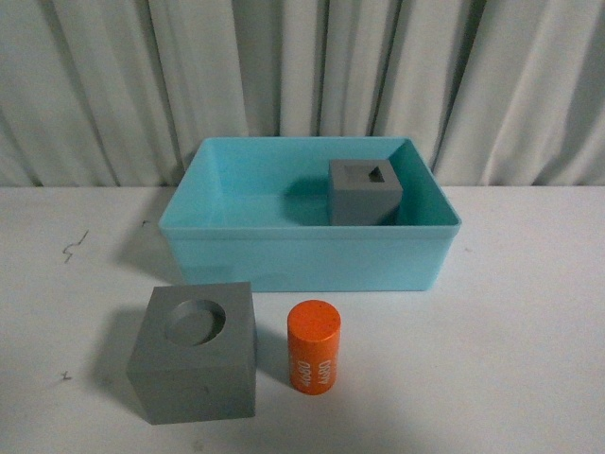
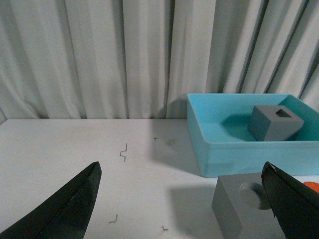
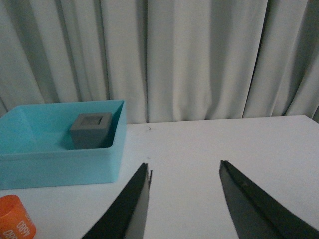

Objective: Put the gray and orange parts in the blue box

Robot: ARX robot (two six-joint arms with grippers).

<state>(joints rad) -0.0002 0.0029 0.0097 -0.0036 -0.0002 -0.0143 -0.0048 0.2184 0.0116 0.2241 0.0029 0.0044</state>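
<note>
The left end effector (image 2: 182, 215) and right end effector (image 3: 185, 204) both gaped apart, empty. Just ahead of the left one, the round-recess gray cube (image 1: 194, 352) and orange cylinder (image 1: 313, 346) stood on the worktop (image 1: 529, 359); beyond them the blue box (image 1: 302, 251) held the other gray cube (image 1: 365, 192)

A staged lab setup: bare white table (image 1: 529, 359) backed by pleated grey curtain (image 1: 302, 66).

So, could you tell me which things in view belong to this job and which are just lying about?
Belong to the job: blue box; gray cube with rectangular recess, already inside it; gray cube with round recess and orange cylinder, both on the table in front.
Just there: white curtain; small dark marks on the table.
</note>
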